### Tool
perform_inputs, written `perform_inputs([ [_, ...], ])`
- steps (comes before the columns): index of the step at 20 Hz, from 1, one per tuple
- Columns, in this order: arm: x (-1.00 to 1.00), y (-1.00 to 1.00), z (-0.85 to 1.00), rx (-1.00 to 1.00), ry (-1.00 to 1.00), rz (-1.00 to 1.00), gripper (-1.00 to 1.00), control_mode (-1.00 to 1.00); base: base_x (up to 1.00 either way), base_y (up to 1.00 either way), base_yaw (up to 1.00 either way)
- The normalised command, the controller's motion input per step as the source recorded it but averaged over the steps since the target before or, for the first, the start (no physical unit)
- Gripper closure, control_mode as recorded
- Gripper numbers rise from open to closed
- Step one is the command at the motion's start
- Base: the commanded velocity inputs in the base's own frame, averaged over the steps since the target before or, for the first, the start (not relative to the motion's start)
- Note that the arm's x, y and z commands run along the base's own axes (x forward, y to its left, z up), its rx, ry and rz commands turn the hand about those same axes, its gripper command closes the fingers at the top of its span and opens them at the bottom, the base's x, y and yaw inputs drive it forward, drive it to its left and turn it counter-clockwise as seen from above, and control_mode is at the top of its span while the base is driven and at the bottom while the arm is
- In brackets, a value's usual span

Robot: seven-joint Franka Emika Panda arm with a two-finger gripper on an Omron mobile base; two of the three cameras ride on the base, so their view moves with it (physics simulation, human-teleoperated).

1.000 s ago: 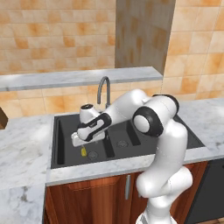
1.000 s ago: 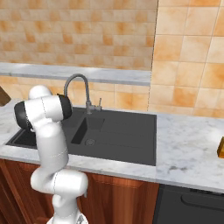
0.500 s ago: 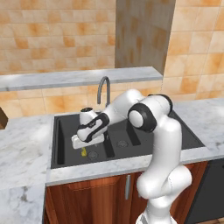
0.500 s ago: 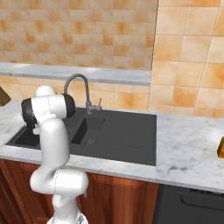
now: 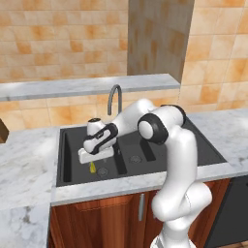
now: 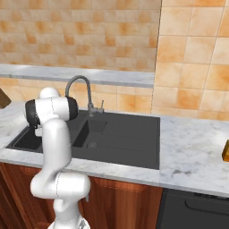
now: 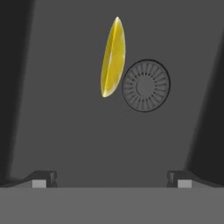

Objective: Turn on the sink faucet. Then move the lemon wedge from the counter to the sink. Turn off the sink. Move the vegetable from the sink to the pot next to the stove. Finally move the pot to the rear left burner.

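Observation:
The lemon wedge (image 5: pixel 92 167) lies on the floor of the black sink's (image 5: pixel 65 160) left basin, beside its round drain (image 5: pixel 103 171). My gripper (image 5: pixel 95 161) hangs just above the wedge, jaws open and empty. In the hand view the wedge (image 7: pixel 113 57) stands on edge ahead of the gripper (image 7: pixel 112 179), touching the drain's (image 7: pixel 145 85) rim, well beyond the fingertips (image 7: pixel 43 178). The dark gooseneck sink faucet (image 5: pixel 115 97) rises behind the sink; its spout (image 6: pixel 78 82) and side lever (image 6: pixel 101 106) are plain in the right base view. The pot and the stove are out of view.
White marble counter (image 5: pixel 29 160) surrounds the sink, and a marble ledge (image 5: pixel 87 86) runs along the tiled wall behind. The smaller right basin (image 6: pixel 129 134) has its own drain (image 6: pixel 92 145). A brown object (image 6: pixel 226 150) sits at the counter's far right. A dark appliance front (image 6: pixel 197 210) is below.
My hand has sunk a little lower into the left basin, closer to the wedge, and the elbow has shifted. The wedge has not moved and the jaws stay open.

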Motion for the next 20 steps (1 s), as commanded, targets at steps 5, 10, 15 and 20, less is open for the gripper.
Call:
perform_inputs([
  [5, 0.16, 0.04, -0.17, -0.01, 0.04, 0.00, -1.00, -1.00, 0.00, 0.00, 0.00],
  [10, 0.19, 0.02, -0.24, -0.02, 0.01, 0.00, -1.00, -1.00, 0.00, 0.00, 0.00],
  [15, 0.18, 0.01, -0.19, -0.01, 0.00, 0.00, -1.00, -1.00, 0.00, 0.00, 0.00],
  [20, 0.22, 0.07, -0.20, 0.00, 0.01, 0.00, -1.00, -1.00, 0.00, 0.00, 0.00],
])
